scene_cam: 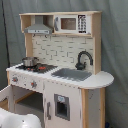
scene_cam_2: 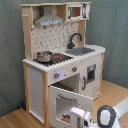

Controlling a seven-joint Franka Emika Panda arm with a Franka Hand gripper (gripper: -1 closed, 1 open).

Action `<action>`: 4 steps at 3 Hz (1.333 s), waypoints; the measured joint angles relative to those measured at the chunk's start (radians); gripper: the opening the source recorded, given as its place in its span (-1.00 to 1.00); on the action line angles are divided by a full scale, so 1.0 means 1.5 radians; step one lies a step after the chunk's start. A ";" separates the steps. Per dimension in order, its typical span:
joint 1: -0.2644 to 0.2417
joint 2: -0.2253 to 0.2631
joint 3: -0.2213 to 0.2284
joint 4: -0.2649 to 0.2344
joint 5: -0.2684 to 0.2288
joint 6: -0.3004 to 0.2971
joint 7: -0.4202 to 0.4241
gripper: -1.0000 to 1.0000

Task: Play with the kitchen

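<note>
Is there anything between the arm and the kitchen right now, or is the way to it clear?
Nothing visible stands between them. In the second exterior view the arm sits low, right beside the kitchen's open oven door, which swings out toward it. The pot is up on the stovetop, out of the way.

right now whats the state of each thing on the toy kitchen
oven door: swung open sideways, window facing out
pot: upright on the stovetop
sink: nothing seen in it
faucet: upright behind the sink
cabinet door under the sink: shut
microwave door: shut
claw: low by the open oven door, grip unclear
</note>
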 joint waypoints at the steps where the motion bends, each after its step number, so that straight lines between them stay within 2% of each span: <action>1: -0.029 0.000 0.028 -0.005 0.024 0.001 0.049 1.00; 2: -0.032 0.002 0.029 -0.039 0.086 0.001 0.053 1.00; 3: -0.030 0.004 0.029 -0.051 0.099 0.001 0.054 1.00; 4: -0.030 0.004 0.029 -0.055 0.103 0.001 0.054 -1.00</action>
